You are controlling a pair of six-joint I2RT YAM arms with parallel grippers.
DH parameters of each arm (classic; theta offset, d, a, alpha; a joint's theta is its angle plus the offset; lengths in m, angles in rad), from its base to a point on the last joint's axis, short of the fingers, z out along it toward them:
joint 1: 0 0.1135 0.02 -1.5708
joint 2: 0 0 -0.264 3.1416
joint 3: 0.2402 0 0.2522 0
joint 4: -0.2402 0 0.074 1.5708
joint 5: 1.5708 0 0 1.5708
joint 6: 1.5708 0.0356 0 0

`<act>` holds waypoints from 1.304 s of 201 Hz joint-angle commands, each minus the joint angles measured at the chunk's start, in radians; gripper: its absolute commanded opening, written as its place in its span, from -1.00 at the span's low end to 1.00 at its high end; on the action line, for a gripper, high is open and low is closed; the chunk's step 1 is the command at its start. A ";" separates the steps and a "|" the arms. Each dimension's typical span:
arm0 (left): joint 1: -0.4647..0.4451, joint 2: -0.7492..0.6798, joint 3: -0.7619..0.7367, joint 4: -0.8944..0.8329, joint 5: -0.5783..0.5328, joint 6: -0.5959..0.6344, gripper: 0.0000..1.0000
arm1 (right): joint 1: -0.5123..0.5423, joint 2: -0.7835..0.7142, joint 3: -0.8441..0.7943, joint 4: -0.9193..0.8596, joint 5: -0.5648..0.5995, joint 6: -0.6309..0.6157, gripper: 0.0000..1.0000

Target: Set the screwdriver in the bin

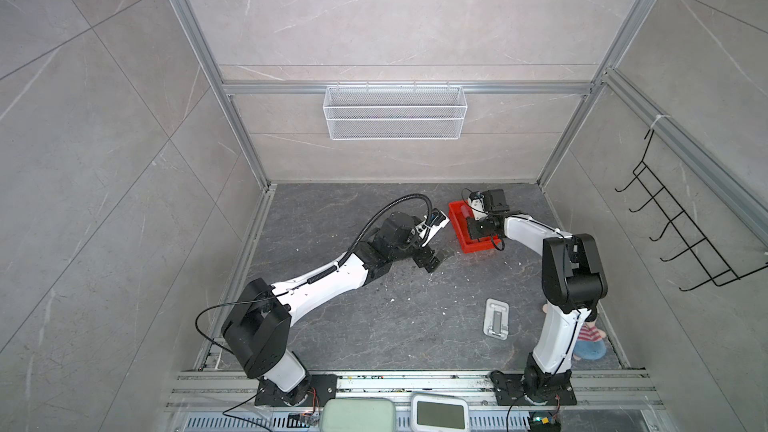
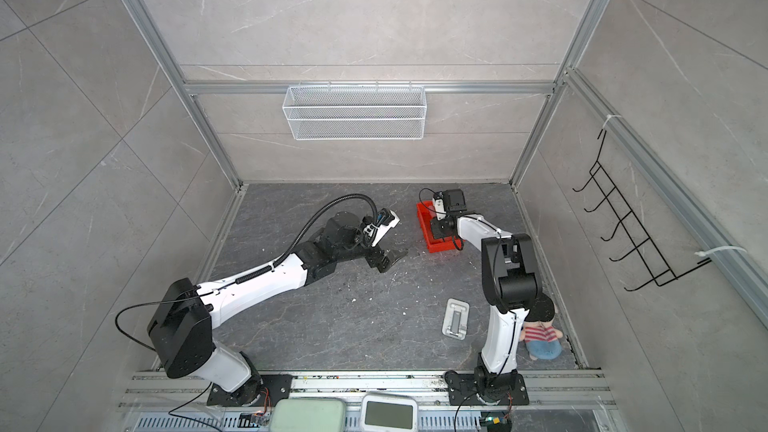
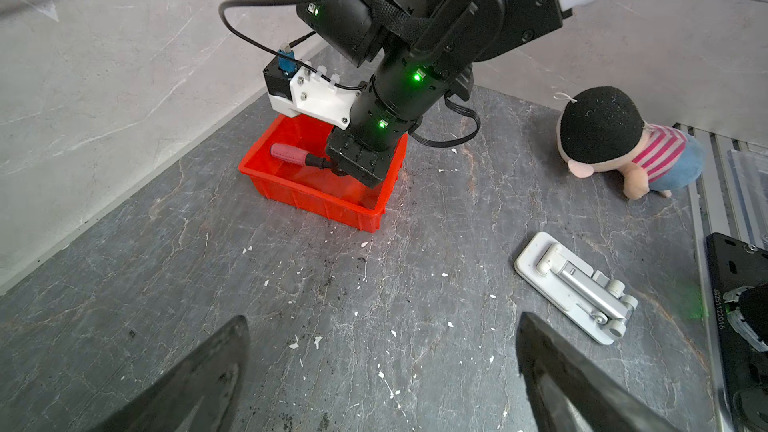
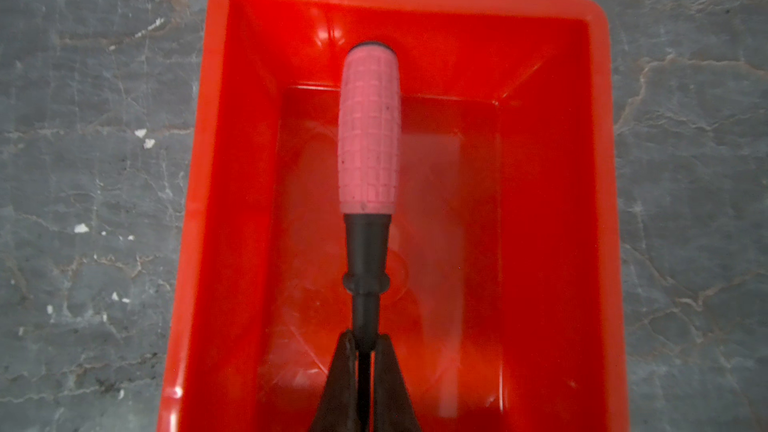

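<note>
Item 1: small screwdriver (image 4: 369, 130) with a pink-red gridded handle, black collar and thin dark shaft. It is inside the outline of item 2 and lies along the bin's length, seen also in the left wrist view (image 3: 291, 154). Whether the handle rests on the bin floor cannot be told. Item 2: shallow rectangular bright red plastic bin (image 4: 598, 201) with low walls, standing on the dark grey stone-look tabletop (image 1: 353, 326) at about 1 o'clock from the table's centre in both top views (image 1: 455, 224) (image 2: 423, 226). Item 3: right gripper (image 4: 365, 338), lowered into the bin at its near end, with both dark fingers clamped on the screwdriver's shaft just below the collar. Item 4: left gripper (image 3: 382, 315), fingers spread wide and holding nothing. It hangs over bare tabletop near the table's centre, at about 8 o'clock from the bin and apart from it (image 1: 432, 261) (image 2: 390, 259). Item 5: flat silver-grey metal folding stand (image 1: 496, 320), lying at 6 o'clock from the bin, well apart from it. Item 6: plush doll (image 3: 615, 147) with black hair, a pink-striped top and blue trousers, at about 4 o'clock on the table, beside the right arm's base (image 1: 590, 338). Item 7: white wire mesh basket (image 1: 395, 112), hung on the back wall at 12 o'clock. Item 8: black wire hook rack (image 1: 685, 234), on the side wall at 3 o'clock.
</note>
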 commanded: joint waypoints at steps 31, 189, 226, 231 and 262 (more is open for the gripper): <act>-0.007 -0.016 -0.005 0.034 0.000 0.003 1.00 | -0.005 0.019 0.049 -0.055 0.014 -0.033 -1.00; -0.007 -0.047 -0.014 0.010 -0.036 0.022 1.00 | -0.012 0.006 0.068 -0.078 0.014 -0.041 -0.26; -0.005 -0.077 -0.062 0.039 -0.097 0.030 1.00 | -0.016 -0.095 0.013 -0.038 0.012 -0.014 -0.15; -0.005 -0.084 -0.071 0.045 -0.109 0.032 1.00 | -0.018 -0.112 0.006 -0.033 0.010 -0.010 -0.11; 0.000 -0.117 -0.130 0.083 -0.195 0.066 1.00 | -0.019 -0.239 -0.073 0.020 0.006 0.028 0.53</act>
